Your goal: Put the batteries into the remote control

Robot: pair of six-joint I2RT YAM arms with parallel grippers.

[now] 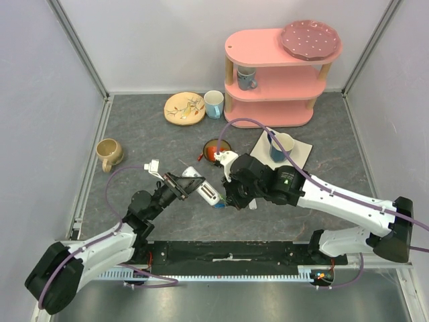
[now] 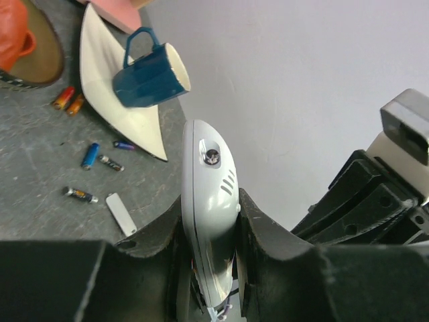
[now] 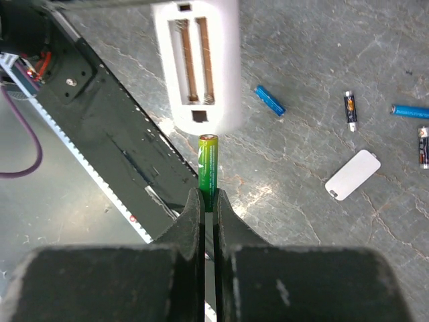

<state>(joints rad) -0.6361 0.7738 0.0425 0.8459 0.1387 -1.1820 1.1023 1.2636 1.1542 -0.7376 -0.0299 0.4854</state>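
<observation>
My left gripper (image 2: 210, 204) is shut on the remote control (image 2: 208, 181), a white bar held above the table (image 1: 203, 190). In the right wrist view the remote control (image 3: 196, 64) shows its open compartment with two empty slots facing my right gripper (image 3: 208, 198). That gripper is shut on a green battery (image 3: 208, 164), whose tip sits just short of the remote's near end. Loose batteries lie on the table: blue ones (image 3: 269, 100) (image 3: 409, 111) and dark ones (image 3: 350, 111) (image 3: 423, 145). The white battery cover (image 3: 352, 174) lies beside them.
A blue mug (image 1: 281, 146) stands on a white napkin (image 1: 303, 151). A red cup (image 1: 214, 151) sits just behind the grippers. A beige mug (image 1: 109, 154), a plate (image 1: 185, 109), a white mug (image 1: 214, 104) and a pink shelf (image 1: 275, 80) stand further back. A black rail (image 1: 228, 255) runs along the near edge.
</observation>
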